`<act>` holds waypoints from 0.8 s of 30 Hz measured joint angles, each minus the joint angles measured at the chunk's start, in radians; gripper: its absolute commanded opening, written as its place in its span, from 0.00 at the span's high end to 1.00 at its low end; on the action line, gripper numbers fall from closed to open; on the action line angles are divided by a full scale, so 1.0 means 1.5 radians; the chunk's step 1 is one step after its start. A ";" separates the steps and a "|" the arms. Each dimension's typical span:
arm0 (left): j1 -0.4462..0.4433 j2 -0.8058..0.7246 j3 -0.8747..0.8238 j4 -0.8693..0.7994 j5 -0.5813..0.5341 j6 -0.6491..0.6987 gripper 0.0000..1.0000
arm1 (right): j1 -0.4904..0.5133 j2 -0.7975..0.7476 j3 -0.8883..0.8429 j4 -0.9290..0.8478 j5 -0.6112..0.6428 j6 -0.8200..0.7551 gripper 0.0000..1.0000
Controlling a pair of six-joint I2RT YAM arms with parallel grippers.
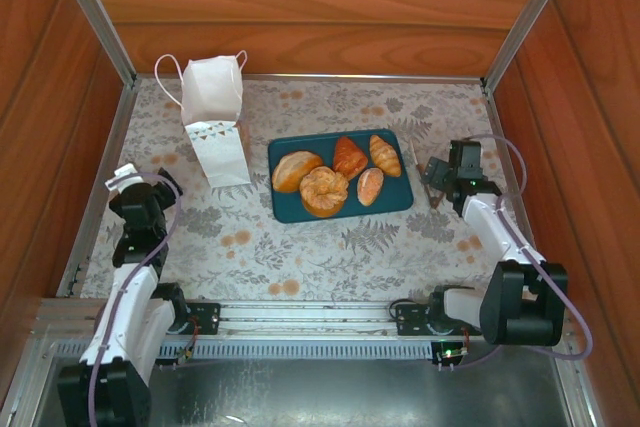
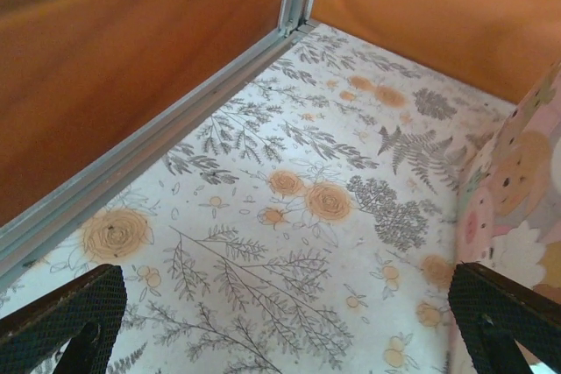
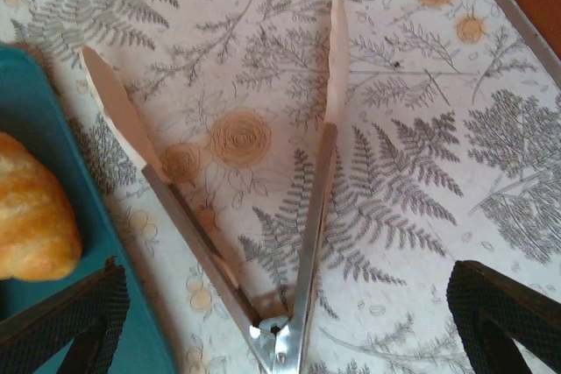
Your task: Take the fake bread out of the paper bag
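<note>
Now all five bread pieces [image 1: 335,182] lie on the teal tray [image 1: 392,203] in the middle of the counter [image 1: 300,262], and the bag [image 1: 215,132] stands upright near the tray's left edge, toward the far-left corner. The left gripper [image 2: 289,321] is wide open and empty over bare counter between the left wall rail [image 2: 175,120] and the bag. The right gripper [image 3: 285,317], also wide open and empty, sits above the hinge of tongs [image 3: 317,190] lying just off the tray's right edge, with free counter beyond.
</note>
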 measured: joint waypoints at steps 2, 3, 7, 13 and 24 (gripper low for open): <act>0.000 0.036 -0.014 0.046 0.002 0.018 0.00 | 0.000 -0.006 -0.045 0.064 0.001 -0.010 0.00; 0.000 0.060 -0.021 0.075 0.005 0.029 0.00 | 0.000 -0.009 -0.066 0.097 0.001 -0.016 0.00; 0.000 0.145 -0.048 0.190 0.035 0.069 0.00 | 0.000 -0.018 -0.155 0.250 -0.010 -0.054 0.00; 0.000 0.239 -0.061 0.326 0.071 0.100 0.00 | 0.000 -0.011 -0.241 0.430 -0.023 -0.103 0.00; -0.003 0.498 -0.031 0.523 0.095 0.128 0.00 | 0.000 0.054 -0.224 0.545 -0.046 -0.117 0.00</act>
